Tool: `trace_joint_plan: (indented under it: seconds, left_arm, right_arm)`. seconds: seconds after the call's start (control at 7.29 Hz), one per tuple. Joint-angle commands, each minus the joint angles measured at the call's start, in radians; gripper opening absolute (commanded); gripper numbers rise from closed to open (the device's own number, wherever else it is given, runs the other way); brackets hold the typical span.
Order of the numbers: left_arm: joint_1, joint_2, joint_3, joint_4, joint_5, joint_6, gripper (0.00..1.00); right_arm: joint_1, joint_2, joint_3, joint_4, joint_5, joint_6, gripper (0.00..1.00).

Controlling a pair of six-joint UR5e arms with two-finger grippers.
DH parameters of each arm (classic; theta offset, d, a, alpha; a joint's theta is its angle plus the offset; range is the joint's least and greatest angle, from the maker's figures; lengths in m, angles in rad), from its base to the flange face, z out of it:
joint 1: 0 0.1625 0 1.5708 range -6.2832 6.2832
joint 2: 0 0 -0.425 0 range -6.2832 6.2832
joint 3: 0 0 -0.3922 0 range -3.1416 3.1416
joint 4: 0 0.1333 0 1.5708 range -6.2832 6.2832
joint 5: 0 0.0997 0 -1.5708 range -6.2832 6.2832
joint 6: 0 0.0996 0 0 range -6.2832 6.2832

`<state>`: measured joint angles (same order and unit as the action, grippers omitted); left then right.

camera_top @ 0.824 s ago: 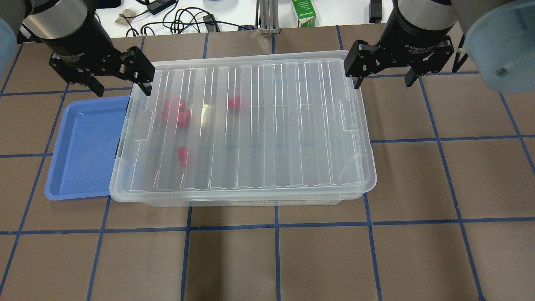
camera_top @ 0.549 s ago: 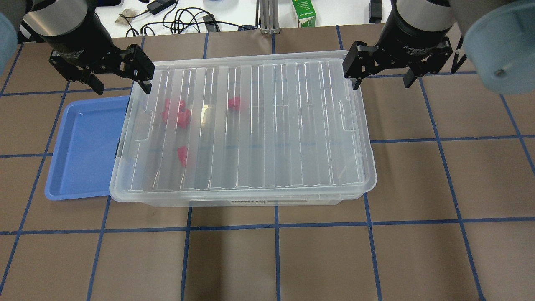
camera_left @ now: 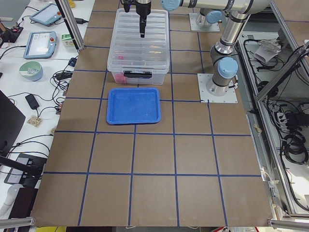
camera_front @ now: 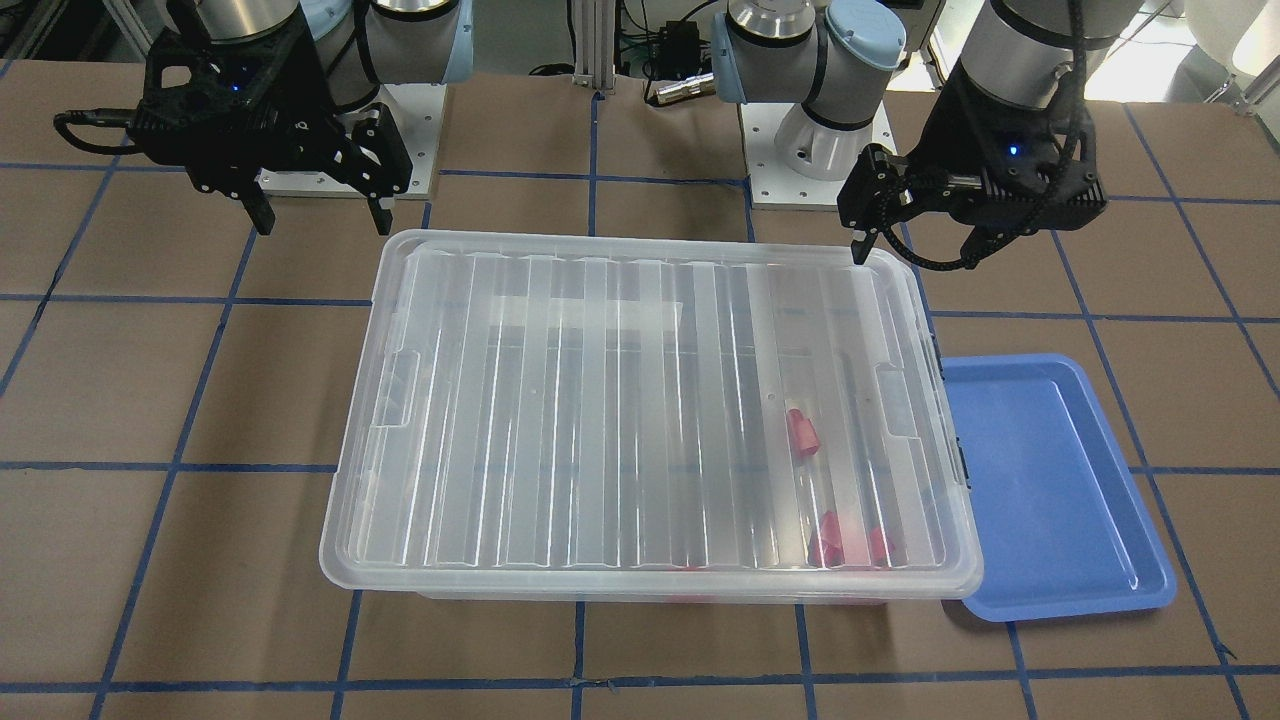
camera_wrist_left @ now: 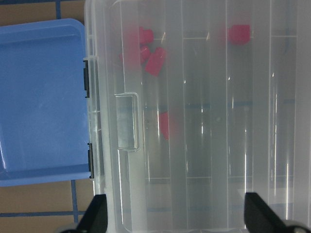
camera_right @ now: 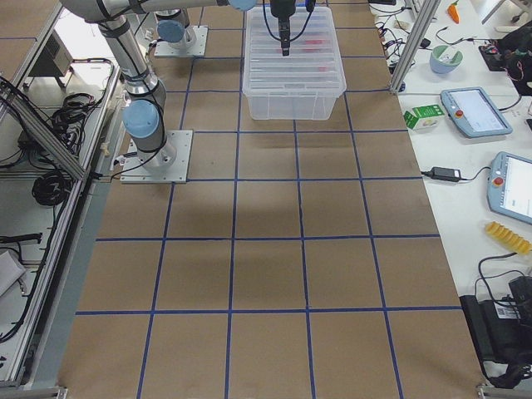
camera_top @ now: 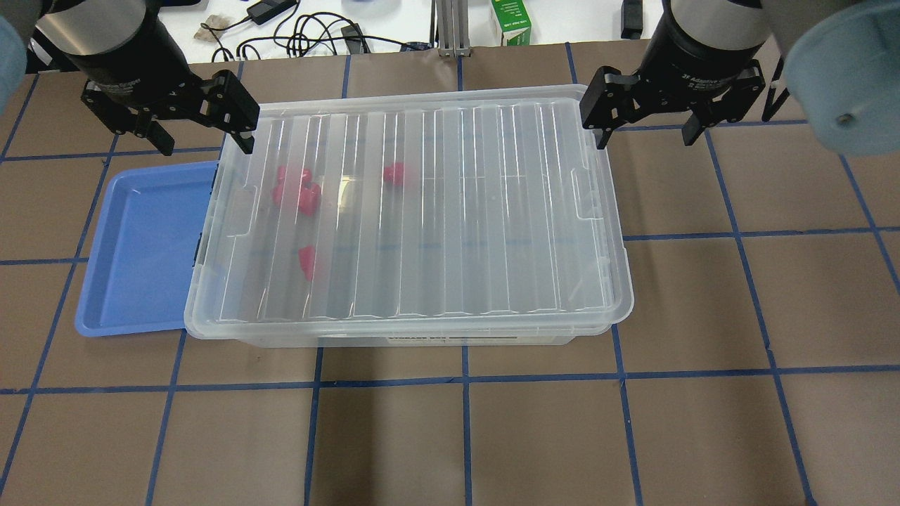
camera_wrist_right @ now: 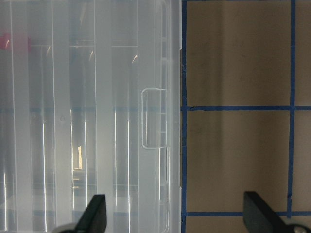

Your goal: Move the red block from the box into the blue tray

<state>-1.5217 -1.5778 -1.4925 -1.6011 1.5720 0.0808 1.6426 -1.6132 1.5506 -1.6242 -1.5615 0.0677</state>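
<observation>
Box (camera_top: 450, 211), closed; red blocks (camera_top: 307, 197) blurred inside, blue tray (camera_top: 140, 246) edge hidden behind its rim. Left gripper (camera_top: 207, 149), right gripper (camera_top: 644, 142): spread wide, empty.

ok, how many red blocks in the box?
5 red blocks under the box lid: three clustered near the blue tray, one alone just beside them, one further toward the middle. Lid blurs the cluster; approximate.
</observation>
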Motion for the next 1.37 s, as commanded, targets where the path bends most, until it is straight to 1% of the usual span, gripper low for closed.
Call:
trace_joint_plan:
  seconds: [0.0,0.27,0.41,0.55,0.69,0.82,0.96,1.1,1.24]
  left_arm:
    - [0.0,0.002,-0.003,0.003,-0.001,0.001,1.0]
    - [0.0,0.004,-0.008,0.003,-0.004,0.001,1.0]
    - [-0.003,0.005,-0.02,0.007,-0.004,0.001,1.0]
    - [0.0,0.002,0.001,0.01,-0.001,0.01,1.0]
    - [0.0,0.004,-0.006,0.01,-0.001,0.005,1.0]
    - [-0.002,0.002,0.0,0.01,-0.001,0.004,1.0]
    - [0.0,0.004,0.0,0.01,-0.001,0.004,1.0]
    - [0.0,0.004,0.0,0.01,-0.001,0.002,1.0]
    - [0.0,0.004,-0.005,0.01,-0.001,0.002,1.0]
  right_arm:
    - [-0.001,0.0,0.005,0.003,-0.002,0.0,1.0]
    - [-0.003,0.003,0.005,0.001,-0.012,-0.006,1.0]
    - [-0.021,0.006,0.006,-0.003,-0.014,-0.05,1.0]
    - [-0.071,0.006,0.02,0.004,-0.026,-0.136,1.0]
    - [-0.092,0.009,0.054,-0.012,-0.012,-0.131,1.0]
    - [-0.089,0.039,0.109,-0.058,-0.011,-0.096,1.0]
    - [-0.09,0.1,0.136,-0.191,-0.02,-0.104,1.0]
    - [-0.087,0.157,0.134,-0.21,-0.012,-0.095,1.0]
    - [-0.083,0.185,0.146,-0.212,-0.011,-0.1,1.0]
